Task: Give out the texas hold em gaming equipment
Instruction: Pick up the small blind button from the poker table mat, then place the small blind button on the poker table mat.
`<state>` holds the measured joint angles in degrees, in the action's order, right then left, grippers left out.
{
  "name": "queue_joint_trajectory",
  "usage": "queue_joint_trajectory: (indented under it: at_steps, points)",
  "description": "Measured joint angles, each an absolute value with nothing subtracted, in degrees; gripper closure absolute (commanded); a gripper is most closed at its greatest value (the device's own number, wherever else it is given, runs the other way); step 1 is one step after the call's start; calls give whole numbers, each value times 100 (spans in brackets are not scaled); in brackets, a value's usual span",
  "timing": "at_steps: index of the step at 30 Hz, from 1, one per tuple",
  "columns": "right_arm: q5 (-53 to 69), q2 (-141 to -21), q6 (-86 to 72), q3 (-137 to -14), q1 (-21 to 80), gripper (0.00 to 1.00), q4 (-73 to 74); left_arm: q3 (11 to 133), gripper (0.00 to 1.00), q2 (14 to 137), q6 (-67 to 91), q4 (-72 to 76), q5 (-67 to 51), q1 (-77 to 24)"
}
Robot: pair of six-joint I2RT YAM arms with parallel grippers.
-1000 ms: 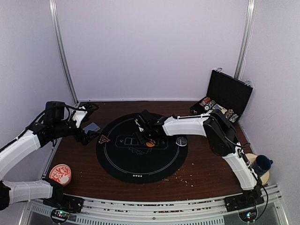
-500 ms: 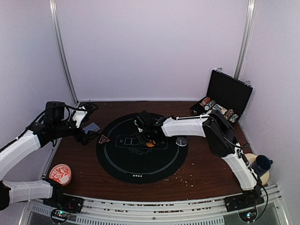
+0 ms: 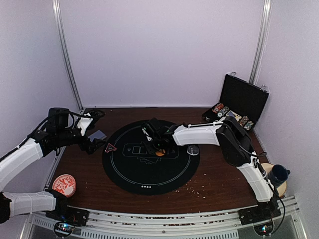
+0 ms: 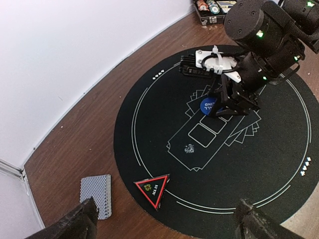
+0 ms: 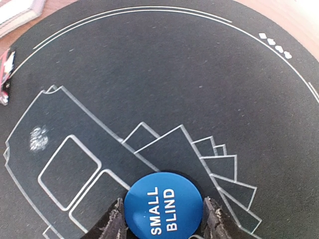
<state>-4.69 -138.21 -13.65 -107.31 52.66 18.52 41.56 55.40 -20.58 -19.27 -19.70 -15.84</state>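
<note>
Blue button disc (image 5: 164, 196), lettered SMALL BLIND, is pinched between the two fingers of the right claw (image 5: 163, 211), which is closed against its rim on both sides. It is low over the printed card outlines at the middle of the round black mat (image 3: 124, 174); I cannot tell if it already touches the mat.

An orange disc (image 3: 159, 153) lies on the mat just beside that claw, a black disc (image 3: 193, 149) lies toward the right side of the mat, and the red triangle marker (image 4: 152, 188) rests on its left rim. The deck of cards (image 4: 97, 195) lies on the bench (image 3: 214, 184) just off the left edge of the mat. Near it the left claw (image 4: 169, 226) hangs wide open and holds nothing.

I judge the step in hand to be placing the small-blind button. The next move calls for carrying it to its seat on the mat, lowering it flat, then opening the fingers without dragging it or pushing the orange disc.
</note>
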Motion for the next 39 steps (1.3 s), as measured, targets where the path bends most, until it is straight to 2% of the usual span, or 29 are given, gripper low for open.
queue_joint_trajectory:
  at_steps: [12, 27, 39]
  points:
    - [23, -13159, -1234, -9662, 5618, 48, 1546, 4156, 2, 5540, -2051, -1925, -1964, -1584]
    - [480, -11832, -858, -7553, 6549, 47, 952, 4156, 2, 5540, -2043, -1887, -1909, -1584]
    - [554, -11644, -585, -7164, 7113, 47, 655, 4152, 2, 5540, -2043, -1883, -1850, -1584]
